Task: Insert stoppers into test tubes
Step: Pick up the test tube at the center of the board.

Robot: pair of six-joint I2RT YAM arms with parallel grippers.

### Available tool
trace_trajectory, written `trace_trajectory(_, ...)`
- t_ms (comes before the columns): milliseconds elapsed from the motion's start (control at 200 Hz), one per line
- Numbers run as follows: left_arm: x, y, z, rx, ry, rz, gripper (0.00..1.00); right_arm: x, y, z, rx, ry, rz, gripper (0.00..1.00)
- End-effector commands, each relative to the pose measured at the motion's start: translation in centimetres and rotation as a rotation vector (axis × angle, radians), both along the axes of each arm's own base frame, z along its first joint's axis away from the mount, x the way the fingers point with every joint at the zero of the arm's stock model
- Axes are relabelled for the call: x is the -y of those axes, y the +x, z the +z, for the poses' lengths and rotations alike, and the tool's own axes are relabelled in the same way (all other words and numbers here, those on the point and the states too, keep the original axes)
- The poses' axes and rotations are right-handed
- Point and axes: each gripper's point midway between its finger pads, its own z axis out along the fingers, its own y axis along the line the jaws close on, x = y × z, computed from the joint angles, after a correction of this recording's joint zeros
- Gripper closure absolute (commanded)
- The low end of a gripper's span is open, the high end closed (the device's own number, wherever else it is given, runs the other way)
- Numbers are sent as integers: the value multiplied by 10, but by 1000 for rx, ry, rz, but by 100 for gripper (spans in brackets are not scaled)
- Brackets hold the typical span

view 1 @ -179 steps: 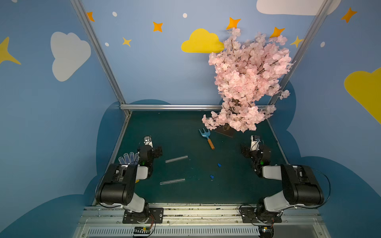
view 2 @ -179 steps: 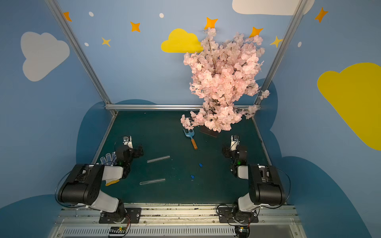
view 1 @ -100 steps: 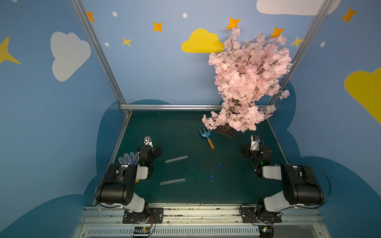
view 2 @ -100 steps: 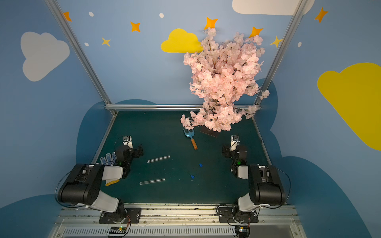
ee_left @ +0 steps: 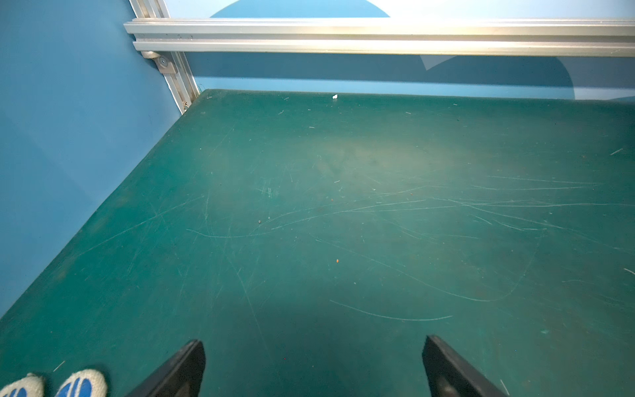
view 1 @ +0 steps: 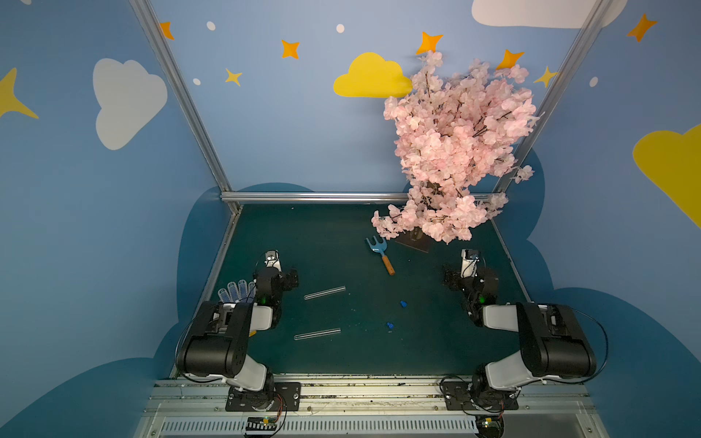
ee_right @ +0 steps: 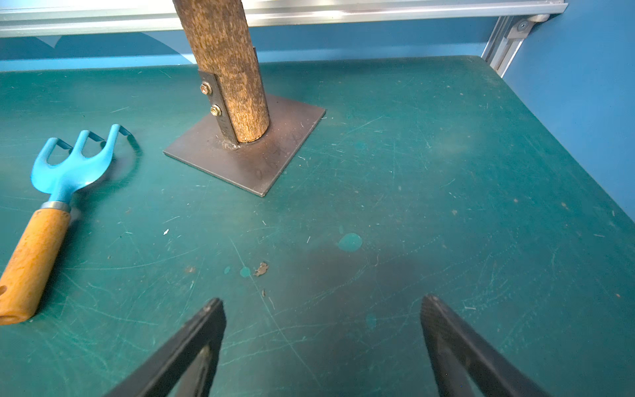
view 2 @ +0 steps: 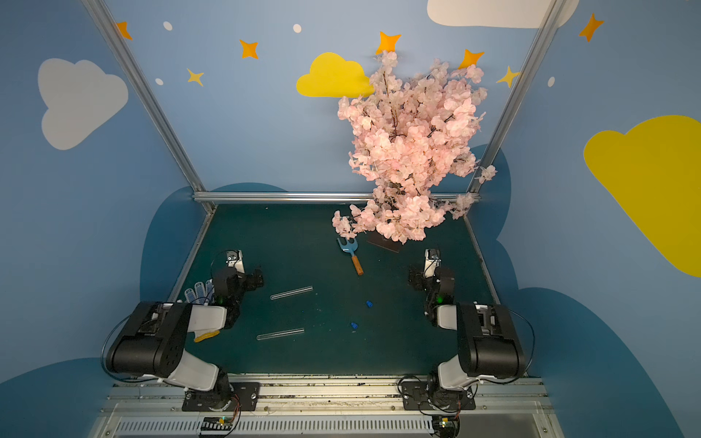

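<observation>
Two clear test tubes lie flat on the green mat in both top views, one farther back (view 1: 324,292) and one nearer the front (view 1: 317,334). To their right sit two tiny blue stoppers (view 1: 403,303) (view 1: 389,326), apart from each other and from the tubes. My left gripper (view 1: 276,273) rests low at the mat's left side, left of the tubes. In the left wrist view it (ee_left: 313,343) is open over bare mat. At the right side my right gripper (view 1: 469,277) is open too, with only mat between its fingers (ee_right: 216,309). Neither wrist view shows tubes or stoppers.
A light-blue garden fork (view 1: 380,254) with an orange handle lies at the back centre. A pink blossom tree (view 1: 455,151) stands on a metal base plate (ee_right: 247,151) at the back right. A white and blue glove (view 1: 237,291) lies by the left arm. Aluminium rails edge the mat.
</observation>
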Motion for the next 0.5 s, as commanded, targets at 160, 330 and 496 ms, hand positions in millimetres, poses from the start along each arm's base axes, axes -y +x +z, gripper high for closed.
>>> trace_trajectory(160, 20, 6, 21, 41, 25, -136, 7, -6, 0, 35, 25, 4, 26, 10)
trace_trajectory(330, 41, 1, 58, 48, 75, -213, 7, -2, -21, 79, 61, 22, -5, 10)
trace_trajectory(496, 79, 1, 90, 48, -26, -341, 10, -1, -35, 97, 10, 231, -93, 10)
